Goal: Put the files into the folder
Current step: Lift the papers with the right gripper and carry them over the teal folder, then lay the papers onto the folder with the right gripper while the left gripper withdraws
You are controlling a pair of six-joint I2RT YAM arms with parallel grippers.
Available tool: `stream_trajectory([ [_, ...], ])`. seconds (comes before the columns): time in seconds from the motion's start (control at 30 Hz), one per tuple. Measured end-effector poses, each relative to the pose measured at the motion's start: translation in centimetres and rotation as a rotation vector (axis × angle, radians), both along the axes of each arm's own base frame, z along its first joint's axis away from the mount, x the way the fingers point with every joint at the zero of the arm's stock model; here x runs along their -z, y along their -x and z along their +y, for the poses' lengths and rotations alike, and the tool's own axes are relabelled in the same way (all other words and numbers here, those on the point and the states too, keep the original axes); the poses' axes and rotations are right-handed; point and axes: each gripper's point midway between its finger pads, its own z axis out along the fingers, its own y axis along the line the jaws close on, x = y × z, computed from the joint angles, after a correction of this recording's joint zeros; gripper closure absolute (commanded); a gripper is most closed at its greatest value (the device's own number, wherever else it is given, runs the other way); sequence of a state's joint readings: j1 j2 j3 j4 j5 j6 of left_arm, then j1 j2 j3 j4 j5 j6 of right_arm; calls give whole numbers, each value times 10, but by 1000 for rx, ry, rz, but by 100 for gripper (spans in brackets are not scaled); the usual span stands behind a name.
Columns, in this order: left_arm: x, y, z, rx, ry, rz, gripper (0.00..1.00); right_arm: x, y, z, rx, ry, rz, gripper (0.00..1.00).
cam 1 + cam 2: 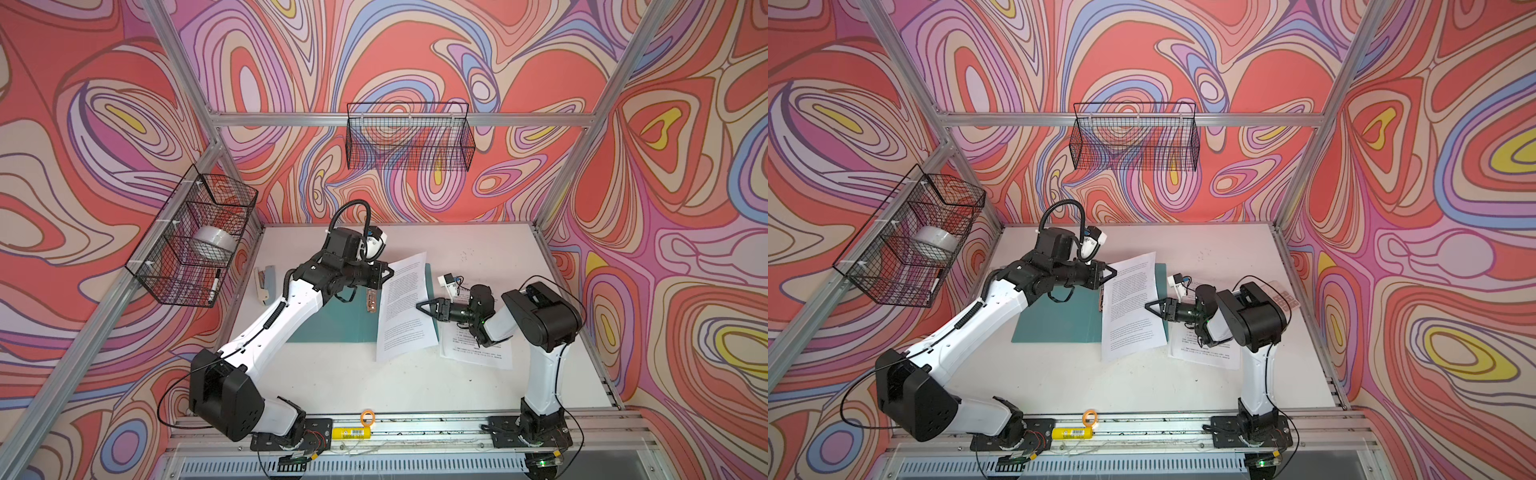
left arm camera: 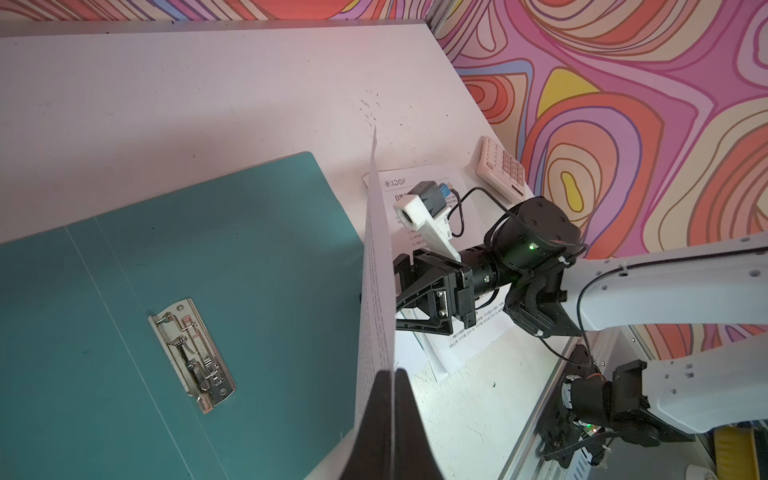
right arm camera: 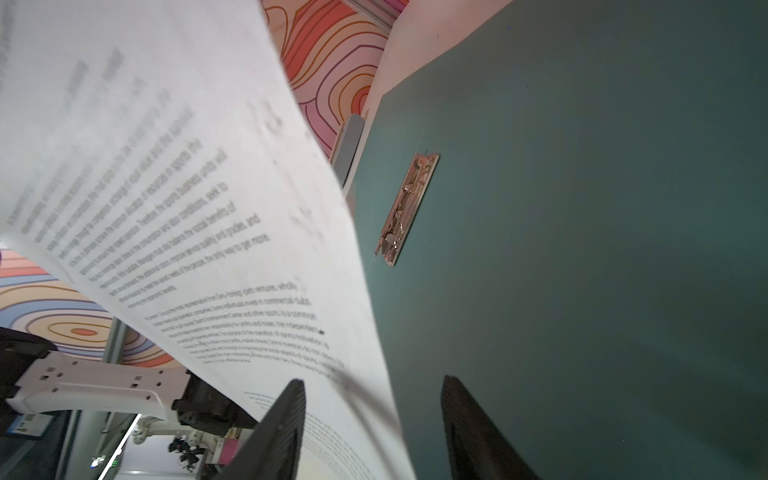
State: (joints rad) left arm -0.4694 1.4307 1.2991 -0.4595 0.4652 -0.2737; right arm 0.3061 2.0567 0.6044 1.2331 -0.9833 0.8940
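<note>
Left wall: a wire basket (image 1: 191,237) hangs from the frame and holds a tape roll (image 1: 214,245). On the table (image 1: 374,386), a grey-blue stapler (image 1: 264,282) lies at the left edge, just left of the left arm.

Left gripper (image 1: 388,272): reaches over the folder toward the far side. The jaws are clenched flat on the far corner of the held sheet (image 1: 405,307), as the left wrist view shows.

Folder (image 1: 332,320): teal, lying open and flat at the table centre. Its metal clip (image 2: 192,355) is exposed on the inner face, just left of the held sheet.

Held sheet: densely printed, raised off the table and tilted. It hangs over the right half of the folder, and its near end extends past the folder's near edge.

Right gripper (image 1: 420,306): positioned at the right edge of the held sheet. The jaws stand apart, with the sheet edge lying between them; no grasp is closed.

Second sheet (image 1: 473,353): flat on the table right of the folder, partly under the right arm.

Calculator (image 2: 503,168): on the table at the right wall.
</note>
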Motion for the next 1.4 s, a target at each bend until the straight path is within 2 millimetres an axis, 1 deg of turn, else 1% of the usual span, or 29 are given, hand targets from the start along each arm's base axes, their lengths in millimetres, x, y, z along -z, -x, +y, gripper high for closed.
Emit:
stream_trajectory([
  [0.07,1,-1,1,-2,4,2,100,-7,2,3,-17,-20,-8,59],
  [0.1,1,-2,1,-3,5,2,100,-9,3,5,-26,-25,-15,67],
  [0.13,2,-3,2,-7,6,4,100,-12,3,7,-36,-28,-23,86],
  [0.17,3,-4,2,-8,7,8,100,-15,4,9,-46,-31,-27,100],
  [0.3,10,-6,2,-12,7,24,100,-26,4,15,-68,-36,-31,100],
  [0.33,12,-7,3,-17,6,30,98,-29,4,16,-70,-36,-32,100],
  [0.37,13,-8,4,-22,5,34,82,-31,4,16,-69,-36,-33,100],
  [0.43,17,-11,11,-43,4,44,34,-35,4,17,-69,-31,-27,100],
  [0.47,19,-13,15,-63,4,49,4,-37,3,18,-66,-27,-23,100],
  [0.5,23,-16,22,-91,0,55,0,-39,1,21,-63,-20,-22,100],
  [0.57,33,-20,45,-182,-20,67,0,-43,-6,31,-55,3,-19,100],
  [0.63,41,-21,74,-293,-44,75,0,-46,-14,49,-58,38,-12,100],
  [0.67,41,-22,87,-342,-54,70,0,-48,-18,58,-59,51,-9,100],
  [0.77,33,-21,119,-475,-66,31,0,-56,-27,84,-58,67,-13,100],
  [0.83,25,-15,131,-534,-61,-4,0,-52,-35,97,-35,77,8,100],
  [0.9,19,-6,141,-579,-53,-37,0,-42,-46,101,14,96,45,100],
  [1.0,19,5,152,-631,-49,-52,0,-32,-62,100,95,132,82,100],
  [1.07,23,10,157,-659,-49,-51,0,-33,-73,98,149,148,86,100],
  [1.2,36,19,165,-698,-51,-32,0,-42,-96,93,260,153,66,100],
  [1.27,42,23,167,-706,-52,-22,0,-42,-101,90,294,162,69,100],
  [1.4,46,27,169,-718,-43,-13,0,-42,-107,92,332,185,63,100],
])
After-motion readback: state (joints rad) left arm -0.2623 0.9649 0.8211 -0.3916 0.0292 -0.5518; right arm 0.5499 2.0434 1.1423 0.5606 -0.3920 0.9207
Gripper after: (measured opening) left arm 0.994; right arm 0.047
